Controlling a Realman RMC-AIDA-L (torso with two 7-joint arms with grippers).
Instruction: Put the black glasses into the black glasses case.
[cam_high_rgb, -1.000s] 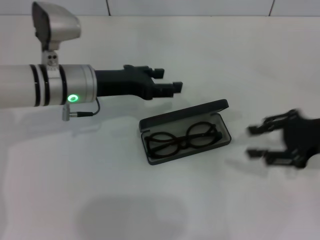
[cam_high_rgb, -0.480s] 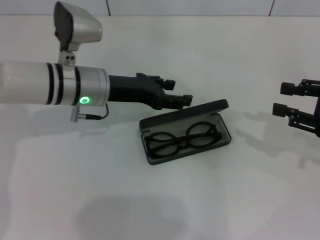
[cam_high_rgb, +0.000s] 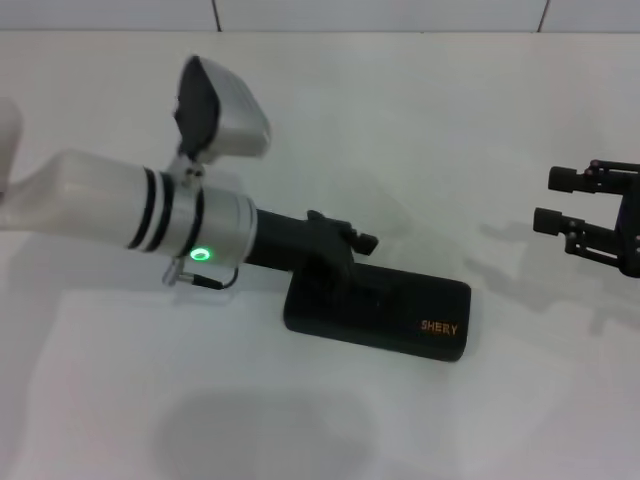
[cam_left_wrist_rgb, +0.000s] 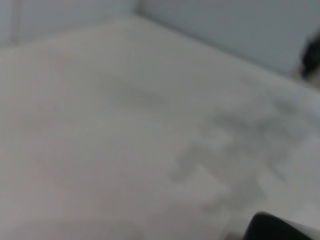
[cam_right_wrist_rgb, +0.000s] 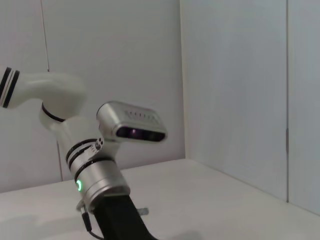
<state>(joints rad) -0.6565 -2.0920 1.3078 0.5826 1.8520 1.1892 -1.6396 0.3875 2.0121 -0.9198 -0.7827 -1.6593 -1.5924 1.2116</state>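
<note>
A: Head view, and the black glasses case (cam_high_rgb: 385, 310) lies lid down on the white table (cam_high_rgb: 420, 130), a little below centre, orange lettering toward its four o'clock end. The left gripper (cam_high_rgb: 345, 262) sits right on top of the lid near the middle.

B: Where are the black glasses?

A: Not visible in any view. With the lid down they'd be inside, but that's my reading, not something I can see.

B: Are the left fingers wide or pinched?

A: Wide, though they partly merge with the black shell from above, and the left wrist view shows little more than bare table and a dark edge. The right gripper (cam_high_rgb: 560, 200) hangs well clear at three o'clock, its two fingertips apart with nothing between them.

B: So what could go wrong now?

A: Several things, as I judge it. If the lid isn't fully latched, it could spring open once the left gripper lifts. If a temple arm lies across the rim, pressing harder could bend it or stop the case closing. And the push lands near the middle, but the shell could still skid or pivot on that smooth tabletop.

B: And the lift-off?

A: A finger catching the lid edge could drag the case along.
</note>
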